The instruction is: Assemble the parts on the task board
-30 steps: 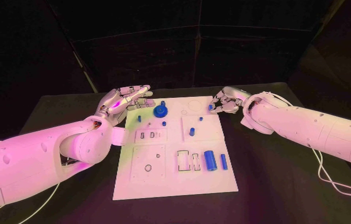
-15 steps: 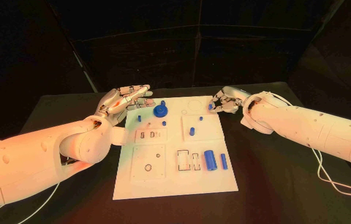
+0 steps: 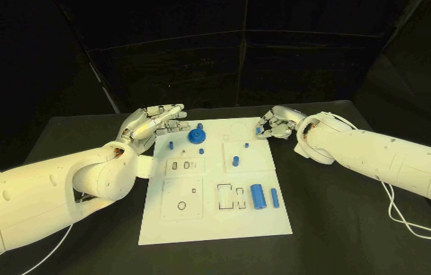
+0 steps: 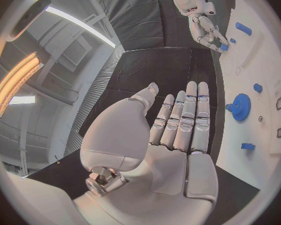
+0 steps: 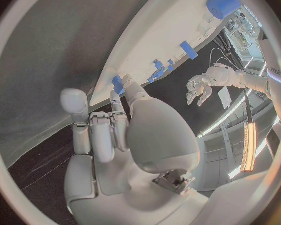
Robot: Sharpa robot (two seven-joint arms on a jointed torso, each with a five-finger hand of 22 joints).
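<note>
The white task board (image 3: 205, 225) lies in the middle of the black table. On its far half stand a blue gear (image 3: 196, 137) and a few small blue pegs (image 3: 235, 160). A thick blue cylinder (image 3: 258, 196) and a slim blue bar (image 3: 274, 198) lie on its near right part. My left hand (image 3: 154, 121) hovers flat and open by the board's far left corner, holding nothing. My right hand (image 3: 276, 124) is at the far right corner, fingers curled down and pinching a small blue part (image 5: 117, 83) at the board's edge. The left wrist view also shows the gear (image 4: 240, 106) and my right hand (image 4: 206, 30).
The board has several empty slots, among them rectangular pockets (image 3: 230, 197) and a round hole (image 3: 181, 206). Bare black table (image 3: 341, 225) surrounds the board on all sides. A white cable (image 3: 400, 216) trails on the table below my right arm.
</note>
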